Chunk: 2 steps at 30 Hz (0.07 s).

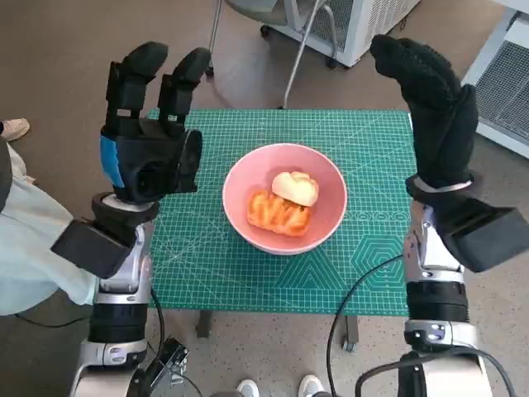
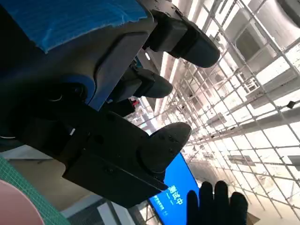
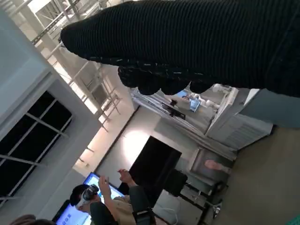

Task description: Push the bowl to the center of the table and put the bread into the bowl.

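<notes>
Pink bowl [image 1: 284, 198] holds bread [image 1: 285, 203], between raised fingers. Left hand [image 1: 149, 136], right hand [image 1: 430, 107] spread, empty. Low swing could bump bowl.

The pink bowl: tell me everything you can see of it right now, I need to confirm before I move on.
The pink bowl is round, smooth and glossy, perhaps plastic or glazed. It stands upright on the green cutting mat, about at the middle of the table. Inside lies the bread: a golden-orange glazed piece with a paler piece resting on top. Neither raised hand touches the bowl. The left wrist view catches only a sliver of its pink rim.
</notes>
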Tool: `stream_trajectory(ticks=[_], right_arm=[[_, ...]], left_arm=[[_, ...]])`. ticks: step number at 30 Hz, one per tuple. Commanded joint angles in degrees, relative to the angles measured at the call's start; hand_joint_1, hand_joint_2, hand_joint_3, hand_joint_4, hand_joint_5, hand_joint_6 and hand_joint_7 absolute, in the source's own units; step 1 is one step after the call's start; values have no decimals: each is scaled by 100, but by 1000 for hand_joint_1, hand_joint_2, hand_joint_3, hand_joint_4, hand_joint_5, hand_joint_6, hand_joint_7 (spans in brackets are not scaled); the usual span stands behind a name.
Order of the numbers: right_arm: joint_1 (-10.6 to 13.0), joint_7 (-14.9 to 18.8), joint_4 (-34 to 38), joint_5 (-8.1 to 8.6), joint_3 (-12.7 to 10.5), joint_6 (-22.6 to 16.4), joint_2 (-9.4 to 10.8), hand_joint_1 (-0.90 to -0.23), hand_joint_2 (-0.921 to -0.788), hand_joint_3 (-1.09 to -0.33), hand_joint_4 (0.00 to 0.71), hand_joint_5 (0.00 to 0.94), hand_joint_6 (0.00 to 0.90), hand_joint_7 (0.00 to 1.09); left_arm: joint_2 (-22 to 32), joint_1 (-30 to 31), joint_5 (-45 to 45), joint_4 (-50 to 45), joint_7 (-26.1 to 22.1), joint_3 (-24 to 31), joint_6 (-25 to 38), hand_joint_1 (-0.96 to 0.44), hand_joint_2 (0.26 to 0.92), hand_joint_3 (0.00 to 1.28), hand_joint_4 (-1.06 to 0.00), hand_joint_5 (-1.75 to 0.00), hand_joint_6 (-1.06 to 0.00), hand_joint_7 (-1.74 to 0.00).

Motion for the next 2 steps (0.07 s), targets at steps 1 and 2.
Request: stream_trajectory(ticks=[1,2], right_arm=[[47,36,67,38,18,12,0,-585,-921,-646,368,2,90,740],[51,42,73,46,17,7,0,-584,-921,-646,367,2,90,741]], left_arm=[[-58,44,31,112,68,-33,-154,69,478,1077,-179,-747,-164,-931],[-62,46,34,129,73,-37,-169,70,480,1075,-180,-750,-165,-932]])
